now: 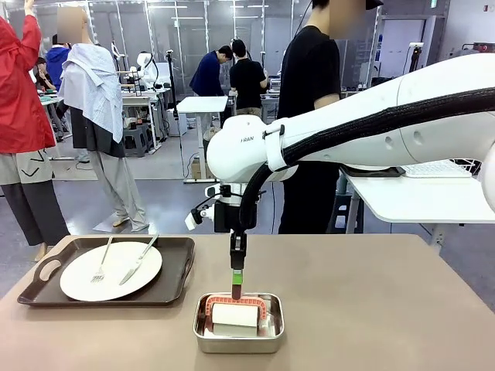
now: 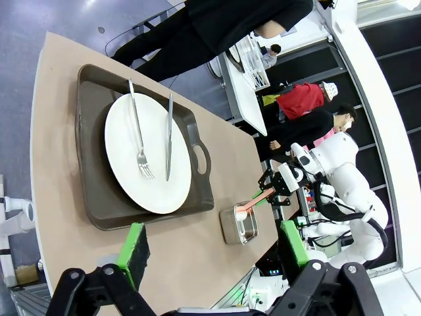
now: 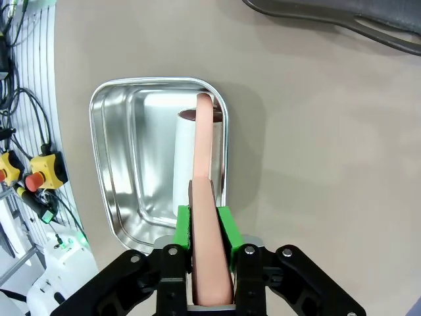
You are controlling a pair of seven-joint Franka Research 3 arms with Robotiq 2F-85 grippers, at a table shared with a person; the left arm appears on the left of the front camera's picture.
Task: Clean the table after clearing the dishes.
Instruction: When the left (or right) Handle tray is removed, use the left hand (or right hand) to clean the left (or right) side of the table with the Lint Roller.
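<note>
Your right hand (image 3: pixel 204 220) is clamped on the salmon-pink handle of a lint roller that reaches into the small rectangular steel pan (image 3: pixel 112 164), near centre, over its white roll. The handle looks stiff, so expect little flex. Left hand (image 2: pixel 214 245) is wide and empty. Round white plate (image 1: pixel 116 287), silver fork (image 1: pixel 101 264) and knife (image 1: pixel 139 261) sit on the dark brown handled tray (image 1: pixel 176 270), left on the beige tabletop (image 1: pixel 371 309). Plate is breakable and the cutlery is loose, so grip the tray handles.

Robotics laboratory, open-plan floor.
Beyond the right pincer (image 1: pixel 237 292): white-topped workbenches (image 1: pixel 203 104), glass partitions (image 1: pixel 155 31), people (image 1: pixel 247 77) standing about. Off to its side, a white wire rack. Past the table (image 3: pixel 316 164) edge nearest it, yellow emergency-stop boxes (image 3: pixel 46 169) and loose cables (image 3: pixel 20 105).
</note>
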